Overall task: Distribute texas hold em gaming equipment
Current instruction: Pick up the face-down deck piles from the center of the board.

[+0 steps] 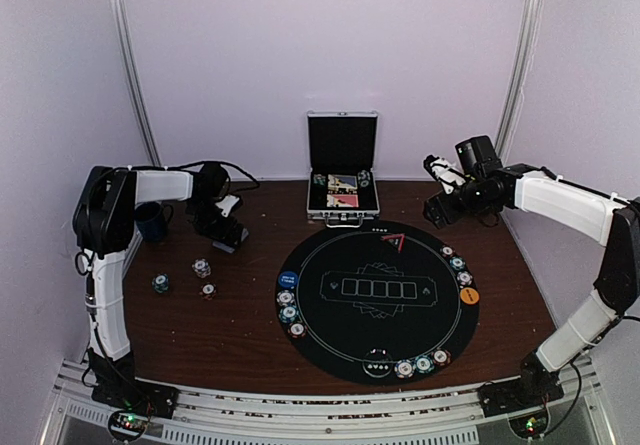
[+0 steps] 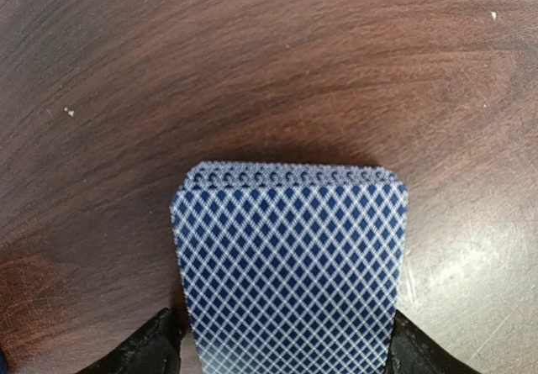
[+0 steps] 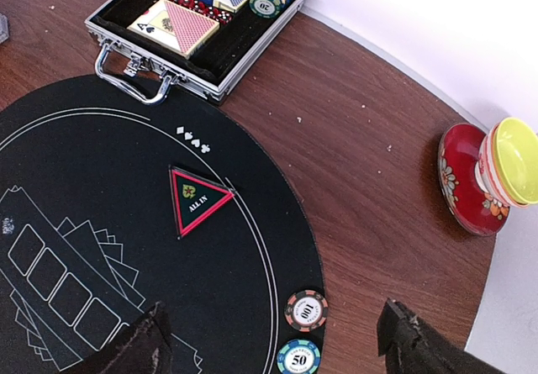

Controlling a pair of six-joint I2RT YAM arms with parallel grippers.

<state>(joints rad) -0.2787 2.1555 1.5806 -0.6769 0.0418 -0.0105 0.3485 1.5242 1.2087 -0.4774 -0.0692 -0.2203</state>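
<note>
The left pincer [image 2: 286, 345] straddles a deck of playing cards [image 2: 290, 260] with a blue diamond-lattice back. Its fingers [image 2: 147, 349] sit right at the deck's two long edges, but the wrist view does not show whether they press it or merely flank it. The deck sits over bare brown desk [image 2: 252, 63] on the left side, well apart from the round black mat [image 1: 330, 350]. Three loose chips [image 1: 202, 267] lie on the open wood between that pincer and the desk's near edge. The right pincer [image 3: 273, 340] hangs released, its jaws wide with nothing between them, above the mat's far-right rim. There two rim chips [image 3: 305, 311] sit just inside the edge. Open desk runs from that rim to a red bowl [image 3: 466, 185] by the desk's border. The silver case [image 1: 343, 165] stands open just beyond the mat's far edge.
</note>
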